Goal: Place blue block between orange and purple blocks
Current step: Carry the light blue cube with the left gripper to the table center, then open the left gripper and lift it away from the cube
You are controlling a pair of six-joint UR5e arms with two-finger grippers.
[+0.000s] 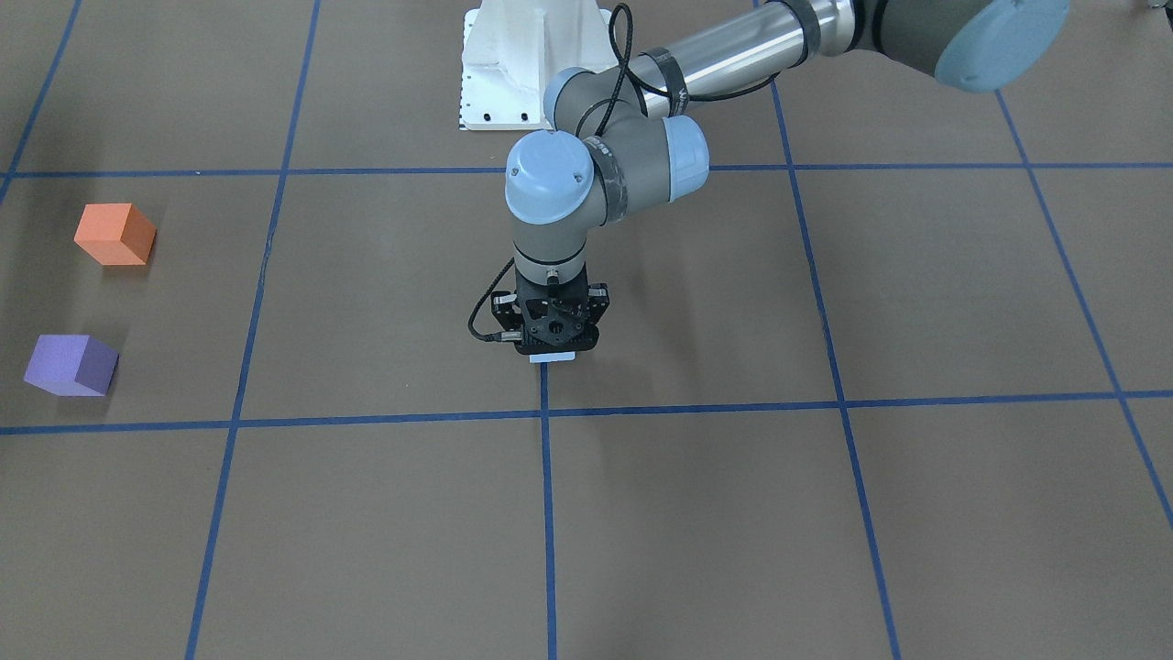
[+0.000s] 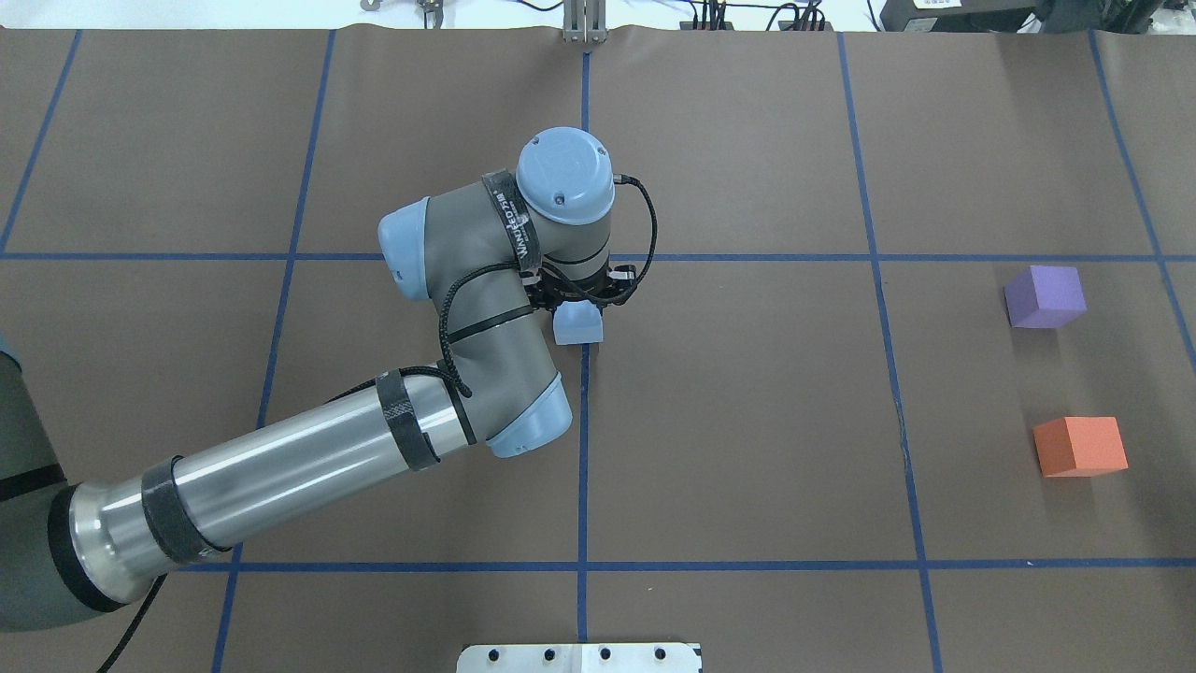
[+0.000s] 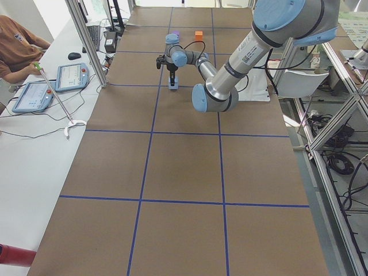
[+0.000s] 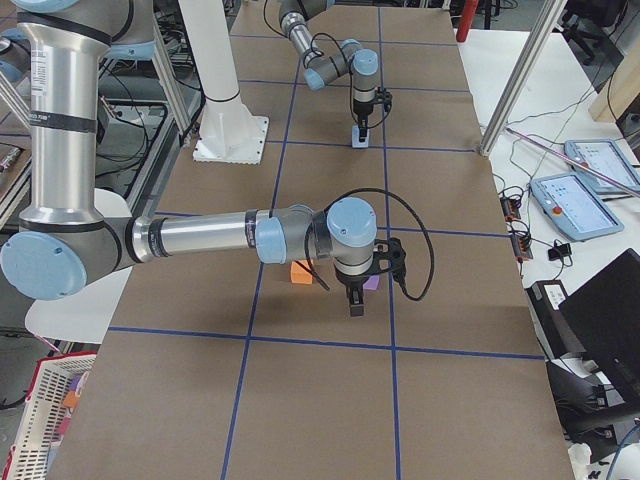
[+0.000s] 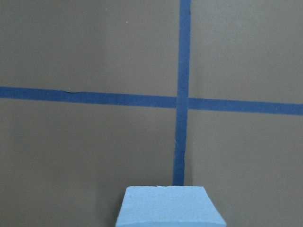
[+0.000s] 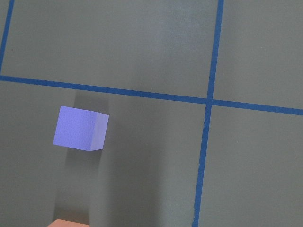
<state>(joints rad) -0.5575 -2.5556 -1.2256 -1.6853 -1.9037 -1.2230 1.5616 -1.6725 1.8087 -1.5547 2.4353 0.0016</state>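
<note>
One blue block (image 2: 577, 325), right beneath left claw (image 1: 553, 351) (clenched or released, cannot tell)

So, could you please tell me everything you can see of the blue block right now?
The blue block is a pale blue cube with a matte, slightly grainy, foam-like surface and no markings. It is upright directly under the left gripper; whether that is clenched or released cannot be told, as the fingers are hidden. It is over a blue tape line mid-table, just short of a crossing. Whether it touches the table cannot be told. It is far from the orange block and purple block.
</note>
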